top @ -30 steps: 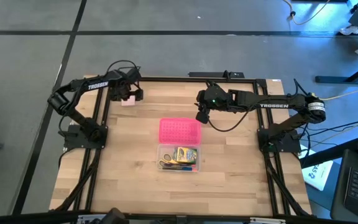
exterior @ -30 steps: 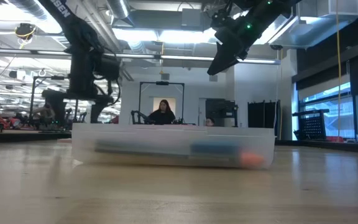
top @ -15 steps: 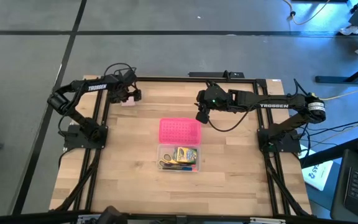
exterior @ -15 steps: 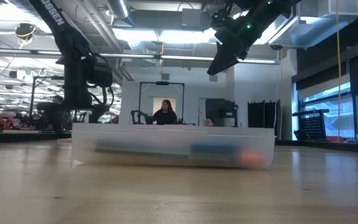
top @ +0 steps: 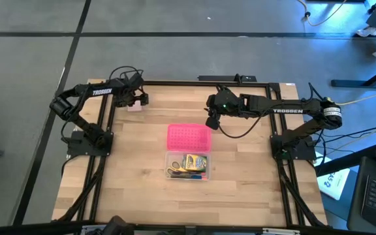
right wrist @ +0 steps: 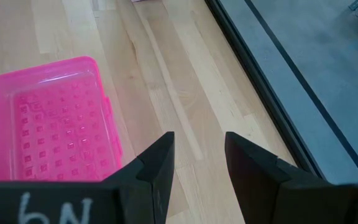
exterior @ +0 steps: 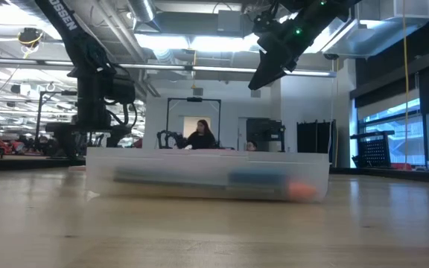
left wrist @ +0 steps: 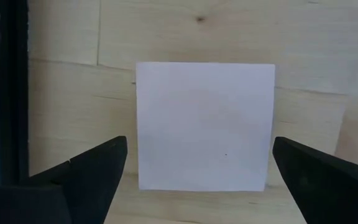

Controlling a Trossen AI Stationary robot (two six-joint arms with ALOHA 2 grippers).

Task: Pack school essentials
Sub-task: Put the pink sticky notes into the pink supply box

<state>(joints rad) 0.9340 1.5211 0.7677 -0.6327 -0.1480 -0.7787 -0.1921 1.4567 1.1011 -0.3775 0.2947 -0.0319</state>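
The pale pink square pad (left wrist: 205,126) lies flat on the wood near the table's far left corner (top: 134,107). My left gripper (left wrist: 199,168) hovers over it (top: 136,99), open wide, with one finger on either side of the pad and neither touching it. The clear case (top: 188,164) sits mid-table and holds the yellow-handled scissors (top: 173,172), the crayon box (top: 193,161) and the pencils. Its pink lid (top: 188,138) lies open on the far side. My right gripper (right wrist: 199,152) is open and hangs in the air (top: 211,121) by the lid's far right corner (right wrist: 48,121).
Black frame rails run along the table's left (top: 103,130), right (top: 276,130) and far edges. Bare wood surrounds the case (exterior: 207,177). A person sits in the room beyond the table (exterior: 199,135). A cable loops below my right arm (top: 240,134).
My left gripper has shifted a little toward the table's left edge above the pad, then held still.
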